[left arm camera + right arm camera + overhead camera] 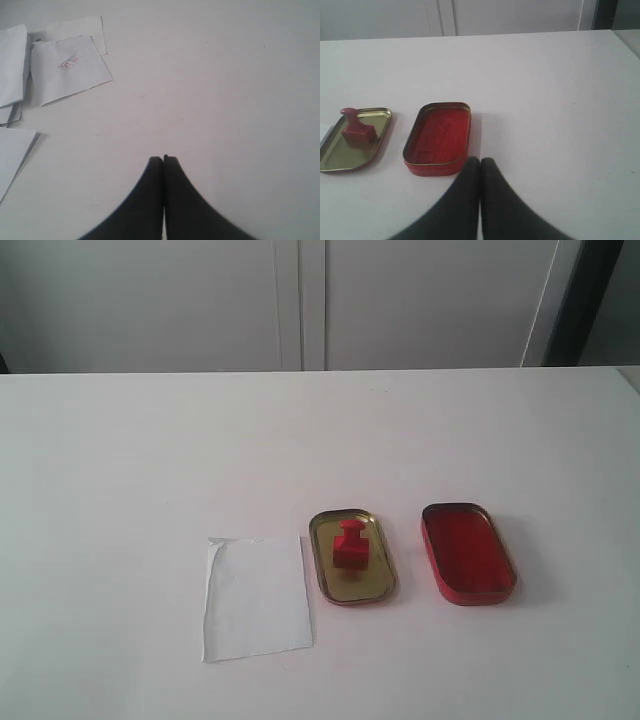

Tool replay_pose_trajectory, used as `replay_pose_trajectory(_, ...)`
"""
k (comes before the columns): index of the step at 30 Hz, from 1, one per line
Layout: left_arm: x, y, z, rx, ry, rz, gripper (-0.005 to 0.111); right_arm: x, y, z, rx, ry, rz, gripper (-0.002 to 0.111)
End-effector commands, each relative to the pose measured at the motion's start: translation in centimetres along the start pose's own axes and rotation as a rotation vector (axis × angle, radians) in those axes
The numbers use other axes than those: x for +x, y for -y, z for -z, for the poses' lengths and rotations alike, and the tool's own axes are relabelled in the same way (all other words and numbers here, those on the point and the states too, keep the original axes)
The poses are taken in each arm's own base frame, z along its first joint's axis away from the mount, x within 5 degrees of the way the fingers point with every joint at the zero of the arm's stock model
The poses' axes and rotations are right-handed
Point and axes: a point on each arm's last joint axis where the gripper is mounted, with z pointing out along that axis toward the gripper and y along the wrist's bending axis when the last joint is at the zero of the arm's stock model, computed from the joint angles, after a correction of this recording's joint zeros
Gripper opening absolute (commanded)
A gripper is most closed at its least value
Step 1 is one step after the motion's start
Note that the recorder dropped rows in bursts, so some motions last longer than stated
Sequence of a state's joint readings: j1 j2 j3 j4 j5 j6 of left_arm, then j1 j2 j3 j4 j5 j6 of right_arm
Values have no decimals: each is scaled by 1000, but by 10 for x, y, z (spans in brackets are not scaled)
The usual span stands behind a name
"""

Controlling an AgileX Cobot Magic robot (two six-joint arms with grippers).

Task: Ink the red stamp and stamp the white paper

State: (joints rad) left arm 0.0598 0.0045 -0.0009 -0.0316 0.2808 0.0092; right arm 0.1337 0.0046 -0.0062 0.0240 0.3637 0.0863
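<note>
The small red stamp (351,544) stands upright in a gold oval tin lid (325,575) near the table's middle; the right wrist view also shows the stamp (356,129) in that lid (335,157). To its right lies the red oval ink tin (467,553), open, its red pad (437,135) facing up. A white paper (257,595) lies flat left of the gold lid. Neither arm shows in the exterior view. My right gripper (480,161) is shut and empty, well above the table, with the red tin ahead of it. My left gripper (163,159) is shut and empty over bare table.
The left wrist view shows several loose white sheets, one bearing a red stamp print (69,62), lying apart from the left gripper. White cabinet doors (300,300) stand behind the table's far edge. The table's right edge (625,42) shows in the right wrist view.
</note>
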Motion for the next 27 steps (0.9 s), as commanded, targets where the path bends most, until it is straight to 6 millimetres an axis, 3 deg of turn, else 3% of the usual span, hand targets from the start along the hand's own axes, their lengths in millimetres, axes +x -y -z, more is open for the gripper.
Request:
replay_pose_trajectory(1, 0, 0, 0, 4, 8, 12, 0, 1, 0, 0, -1, 12, -2, 0)
replay_pose_trajectory(14, 0, 0, 0, 4, 8, 12, 0, -2, 0, 0, -3, 37, -2, 0)
replay_pose_trajectory(27, 0, 0, 0, 4, 8, 12, 0, -30, -3, 5, -30, 353, -2, 0)
